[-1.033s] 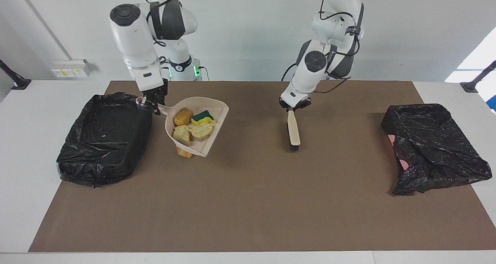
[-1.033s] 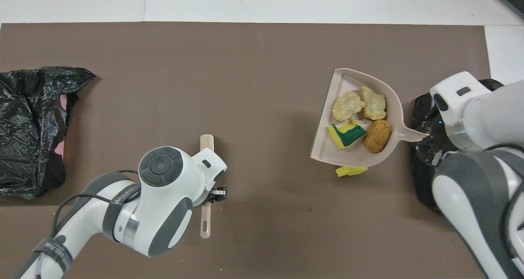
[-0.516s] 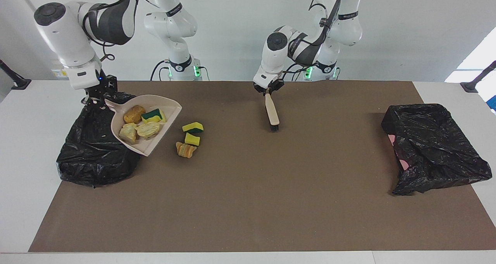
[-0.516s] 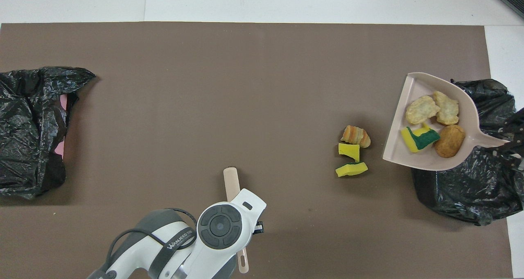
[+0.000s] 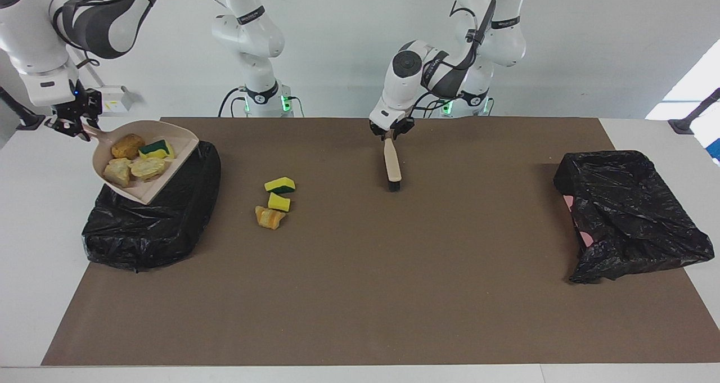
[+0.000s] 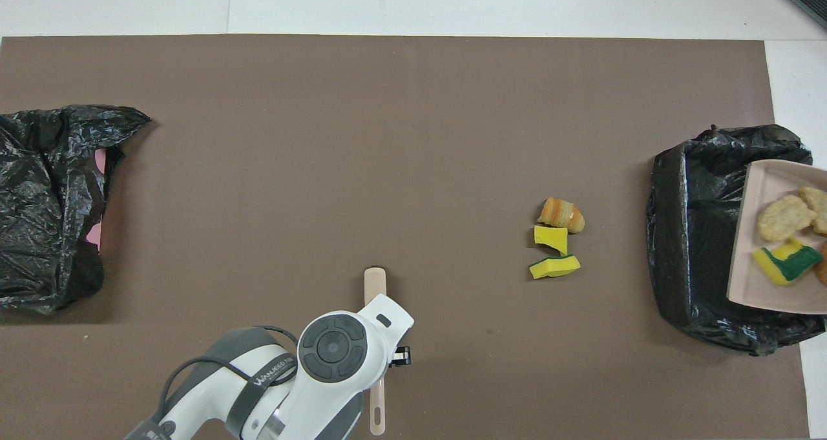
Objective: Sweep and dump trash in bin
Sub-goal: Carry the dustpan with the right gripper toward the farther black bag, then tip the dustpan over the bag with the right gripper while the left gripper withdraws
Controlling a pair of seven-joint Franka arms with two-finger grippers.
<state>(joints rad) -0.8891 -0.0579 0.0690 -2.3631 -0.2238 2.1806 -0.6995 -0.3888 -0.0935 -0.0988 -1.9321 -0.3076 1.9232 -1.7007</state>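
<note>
Right pincer [image 5: 75, 127] is clamped on the handle of the beige plastic dustpan [image 5: 147, 190], held up w/ its open lip over the black-bag-lined bin [image 5: 152, 225] at the right arm's end of the desk [image 5: 360, 293]. In the overhead view the pan [image 6: 749, 233] runs off the frame edge. Four pieces of trash ride in the pan: a tan foam chunk [image 5: 127, 145], a yellow sponge w/ green backing [image 5: 157, 148], two cream crumbly chunks [image 5: 133, 168]. Three more lie on the brown mat between bin and brush, well apart from both: yellow-green sponge wedge [image 5: 280, 185], small yellow sponge block [image 5: 279, 202], orange foam chunk [image 5: 270, 217], the last two touching. Left pincer [image 5: 390, 136] sits at the handle of the beige black-bristled brush [image 5: 392, 166], bristle end down on the mat near mid-desk; can't tell if its tips grip or stand apart. A crumpled black bag [image 5: 630, 214] lies at the left arm's end, overhanging the mat's edge. Mat farther from the robots is open.
</note>
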